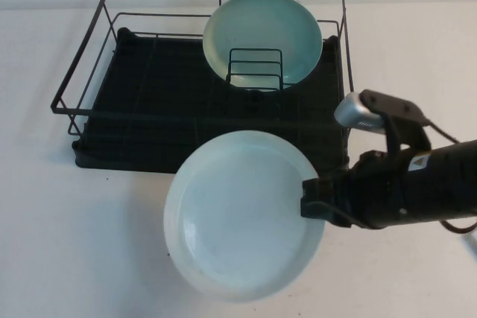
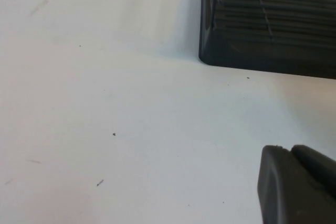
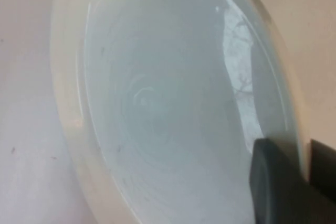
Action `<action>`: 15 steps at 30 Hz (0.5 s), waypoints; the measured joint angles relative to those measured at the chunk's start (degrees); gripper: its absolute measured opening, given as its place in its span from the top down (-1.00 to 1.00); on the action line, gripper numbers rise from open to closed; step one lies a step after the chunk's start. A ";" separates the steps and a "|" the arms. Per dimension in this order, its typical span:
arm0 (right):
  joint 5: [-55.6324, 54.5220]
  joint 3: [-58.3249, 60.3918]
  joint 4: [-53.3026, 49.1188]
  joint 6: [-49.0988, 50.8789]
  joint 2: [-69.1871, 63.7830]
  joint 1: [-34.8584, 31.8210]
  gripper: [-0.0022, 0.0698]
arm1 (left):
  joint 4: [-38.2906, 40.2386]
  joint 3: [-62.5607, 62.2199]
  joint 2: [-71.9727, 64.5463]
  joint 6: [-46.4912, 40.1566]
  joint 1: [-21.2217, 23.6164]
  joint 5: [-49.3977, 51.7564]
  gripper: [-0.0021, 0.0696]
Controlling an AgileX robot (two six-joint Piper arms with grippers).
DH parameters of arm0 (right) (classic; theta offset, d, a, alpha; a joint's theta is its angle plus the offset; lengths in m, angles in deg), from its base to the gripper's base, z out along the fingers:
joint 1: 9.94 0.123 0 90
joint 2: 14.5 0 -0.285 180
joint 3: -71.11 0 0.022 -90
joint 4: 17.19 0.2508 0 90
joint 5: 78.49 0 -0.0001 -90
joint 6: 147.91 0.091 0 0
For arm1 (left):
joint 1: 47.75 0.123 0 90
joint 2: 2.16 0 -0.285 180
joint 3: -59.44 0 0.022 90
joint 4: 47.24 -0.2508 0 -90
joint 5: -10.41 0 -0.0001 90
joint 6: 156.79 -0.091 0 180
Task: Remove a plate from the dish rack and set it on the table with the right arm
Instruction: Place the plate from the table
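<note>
Holding plate (image 1: 242, 214) face-up | right gripper (image 1: 313, 202) at rim | left gripper (image 2: 296, 184) by table (image 2: 105, 103)

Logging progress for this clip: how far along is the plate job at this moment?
Done: the white plate is out of the dish rack, where only the green-teal plate remains. In hand: the right gripper has its jaws shut on the plate's rim, in front of the rack; whether it touches the table is unclear. Left: release. The left gripper is parked above the table.

Bright, even light – right wrist view blurred
</note>
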 joint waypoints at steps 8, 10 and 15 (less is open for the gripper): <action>-3.80 0.00 3.70 0.05 -13.77 0.57 0.81 | 0.00 0.00 0.00 0.00 0.00 0.00 0.95; -4.34 0.00 4.95 0.14 -15.80 0.57 0.81 | 0.00 0.00 0.00 0.00 0.00 0.00 0.95; -6.47 -0.11 6.43 0.28 -17.82 0.57 0.81 | 0.00 0.00 0.00 0.00 0.00 0.00 0.95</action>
